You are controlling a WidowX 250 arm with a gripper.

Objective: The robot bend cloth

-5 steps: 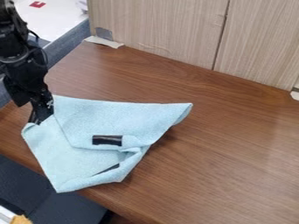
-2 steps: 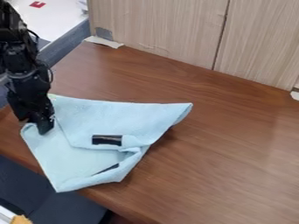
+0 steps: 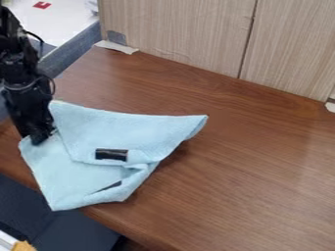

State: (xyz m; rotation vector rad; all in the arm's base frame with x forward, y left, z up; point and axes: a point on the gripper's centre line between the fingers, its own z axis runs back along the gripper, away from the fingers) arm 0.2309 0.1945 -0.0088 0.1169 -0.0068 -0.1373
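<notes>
Behind, panels (image 3: 183,37) edge the table (image 3: 262,171); whether the gripper (image 3: 42,138) pinches the cloth (image 3: 124,130), I can't tell.

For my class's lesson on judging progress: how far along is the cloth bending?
Already done, it seems: the cloth's upper part lies folded over, a black patch near the flap's lower edge. In hand: the gripper is at the cloth's left edge, probably working there. Likely left: tidying, since the lower right side is rumpled and the layers don't line up.
</notes>
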